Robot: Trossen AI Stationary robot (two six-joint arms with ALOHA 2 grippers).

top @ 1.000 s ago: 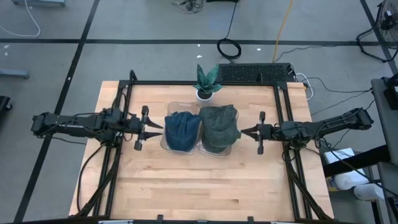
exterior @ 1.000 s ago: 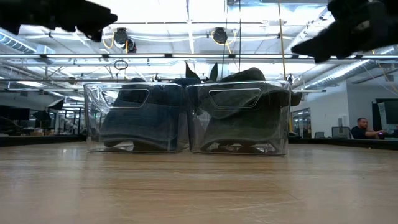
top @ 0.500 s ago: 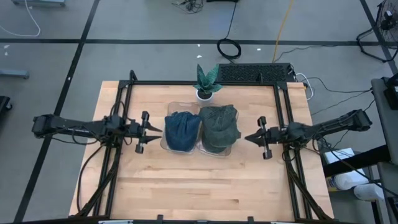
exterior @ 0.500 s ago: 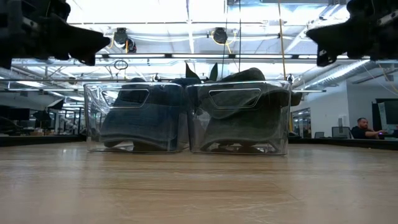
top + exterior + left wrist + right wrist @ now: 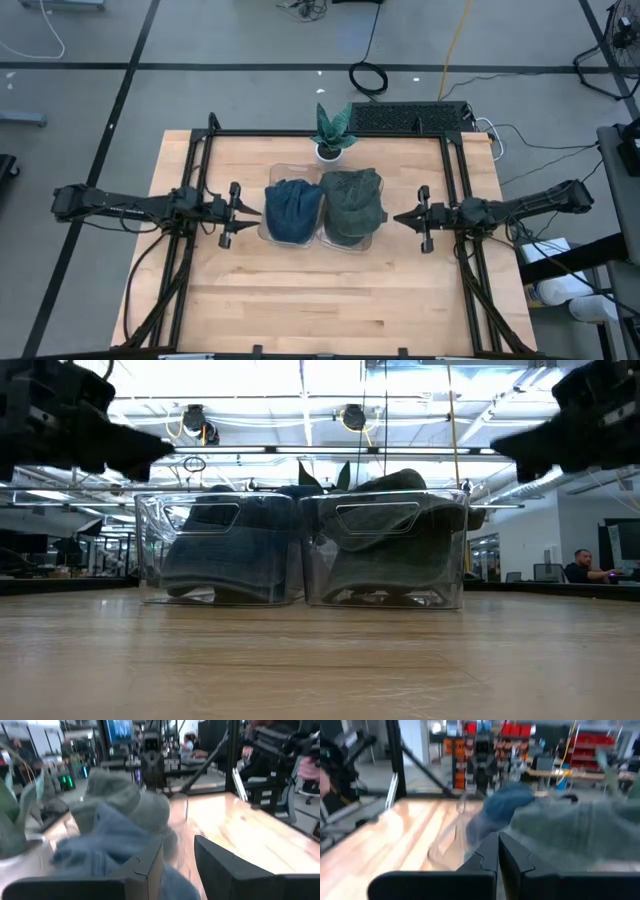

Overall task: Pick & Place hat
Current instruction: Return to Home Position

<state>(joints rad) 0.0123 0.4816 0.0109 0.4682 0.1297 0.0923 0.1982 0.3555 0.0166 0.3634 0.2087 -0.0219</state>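
Note:
A blue hat (image 5: 292, 210) lies in the left clear bin (image 5: 150, 550), and a green hat (image 5: 352, 203) lies in the right clear bin (image 5: 455, 550), bulging above its rim. The bins stand side by side at the table's middle. My left gripper (image 5: 255, 211) hovers level just left of the blue hat's bin, open and empty; its wrist view shows the blue hat (image 5: 100, 845) ahead. My right gripper (image 5: 397, 217) hovers level just right of the green hat's bin, shut and empty, with the green hat (image 5: 580, 825) before it.
A small potted plant (image 5: 330, 135) stands right behind the bins at the table's far edge. Black frame rails (image 5: 200, 180) run along the table's left and right sides. Bare wood (image 5: 320, 300) lies on the near side of the bins.
Both grippers have drawn back a little from the bins, the left toward the table's left edge and the right toward the right edge. The left gripper has also come down. The hats and bins have stayed where they were.

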